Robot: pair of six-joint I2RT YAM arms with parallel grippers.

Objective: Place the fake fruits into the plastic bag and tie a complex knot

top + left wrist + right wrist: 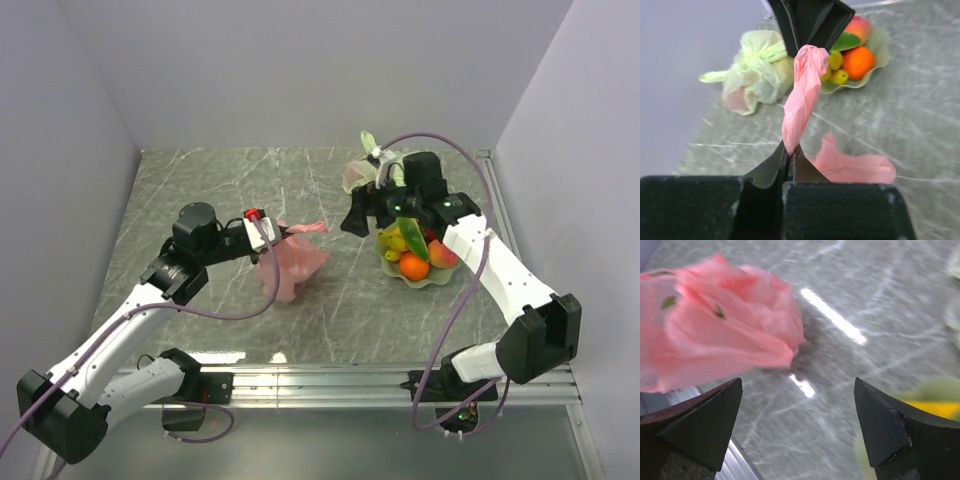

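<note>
Left wrist view: my left fingers (767, 170) clamp a twisted strip of the pink bag (802, 95); my right fingers (700, 425) stand apart.

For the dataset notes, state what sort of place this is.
Probably a lab test cell for robot handling, not a home: plain walls box in a marble-pattern table, two arms are bolted to a metal rail at its near edge, and the fake fruits sit staged on a plate.
</note>
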